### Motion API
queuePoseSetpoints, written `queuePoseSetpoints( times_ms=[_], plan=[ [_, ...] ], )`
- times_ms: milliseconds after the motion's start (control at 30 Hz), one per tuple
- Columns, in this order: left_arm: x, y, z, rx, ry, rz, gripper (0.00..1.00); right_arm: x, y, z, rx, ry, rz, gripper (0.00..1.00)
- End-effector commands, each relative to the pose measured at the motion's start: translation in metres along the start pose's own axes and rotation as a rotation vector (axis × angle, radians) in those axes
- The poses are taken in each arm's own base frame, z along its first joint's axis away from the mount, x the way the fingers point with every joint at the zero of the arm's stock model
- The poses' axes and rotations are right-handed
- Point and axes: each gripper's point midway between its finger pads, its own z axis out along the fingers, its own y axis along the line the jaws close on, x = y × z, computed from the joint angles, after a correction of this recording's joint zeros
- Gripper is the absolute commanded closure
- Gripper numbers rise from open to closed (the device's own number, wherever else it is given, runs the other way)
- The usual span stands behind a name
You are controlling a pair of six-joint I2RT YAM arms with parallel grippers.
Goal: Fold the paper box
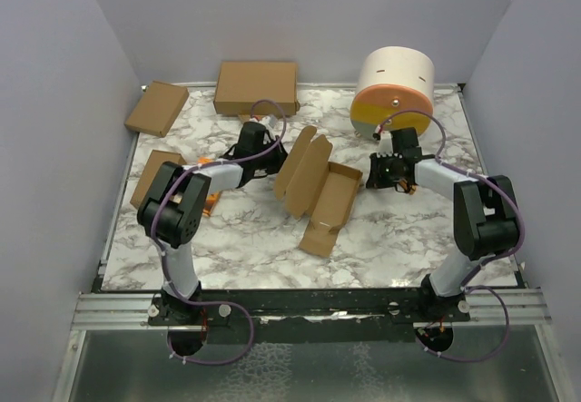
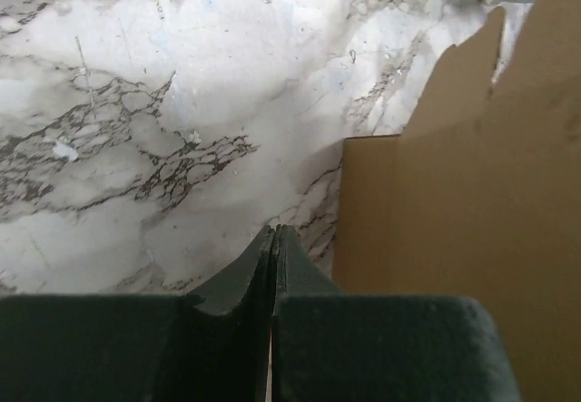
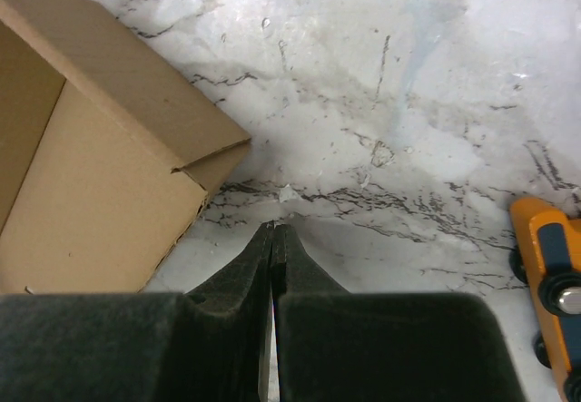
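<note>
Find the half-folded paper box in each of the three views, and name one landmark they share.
Top external: paper box at table centre, between the arms.
Left wrist: right side of the picture, flap standing up.
Right wrist: left side.
Shared landmark: the marble tabletop under it.

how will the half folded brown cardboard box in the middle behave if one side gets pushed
The half folded brown cardboard box probably slides on the smooth marble table, looking thin and light. Its raised flaps likely hinge at creases rather than staying stiff.

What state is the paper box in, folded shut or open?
Open, half folded: the paper box lies as a shallow tray, lid flap raised on its left, no pincer holding it.
</note>
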Motion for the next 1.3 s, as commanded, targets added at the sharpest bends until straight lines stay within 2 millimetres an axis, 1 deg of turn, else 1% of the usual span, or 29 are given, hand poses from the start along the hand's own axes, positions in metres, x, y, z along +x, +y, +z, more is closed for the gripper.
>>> queuePoseSetpoints(
  times_ms=[0, 233, 367, 500, 633, 733, 767, 800, 933, 1100, 1200, 1267],
  plan=[
    [-0.003, -0.010, 0.021, -0.015, 0.000, 0.048, 1.00, -0.031, -0.005, 0.002, 0.092, -0.074, -0.041, 0.99],
    [0.011, -0.021, 0.046, -0.029, 0.046, 0.079, 1.00, -0.039, 0.008, 0.013, 0.115, -0.071, -0.086, 0.99],
    [0.019, -0.035, 0.060, -0.017, 0.075, 0.110, 1.00, -0.046, 0.018, 0.019, 0.120, -0.074, -0.120, 0.99],
    [0.029, -0.047, 0.069, -0.004, 0.102, 0.132, 1.00, -0.049, 0.028, 0.023, 0.113, -0.076, -0.140, 0.99],
    [0.034, -0.051, 0.075, 0.001, 0.115, 0.135, 1.00, -0.051, 0.038, 0.024, 0.098, -0.078, -0.151, 0.99],
    [0.042, -0.050, 0.079, -0.002, 0.131, 0.130, 1.00, -0.051, 0.043, 0.026, 0.103, -0.079, -0.170, 0.99],
    [0.038, -0.055, 0.080, 0.008, 0.122, 0.132, 1.00, -0.050, 0.044, 0.026, 0.107, -0.079, -0.176, 0.99],
    [0.038, -0.058, 0.082, 0.012, 0.122, 0.131, 1.00, -0.051, 0.044, 0.026, 0.118, -0.081, -0.179, 0.99],
    [0.038, -0.057, 0.084, 0.004, 0.117, 0.130, 1.00, -0.056, 0.035, 0.023, 0.175, -0.102, -0.157, 0.99],
    [0.042, -0.059, 0.088, 0.015, 0.122, 0.115, 1.00, -0.056, 0.054, 0.026, 0.086, -0.091, -0.094, 0.99],
    [0.042, -0.063, 0.090, 0.024, 0.122, 0.111, 1.00, -0.050, 0.054, 0.033, 0.080, -0.057, -0.060, 0.99],
    [0.041, -0.065, 0.091, 0.030, 0.122, 0.114, 1.00, -0.048, 0.054, 0.034, 0.078, -0.055, -0.063, 0.99]
  ],
)
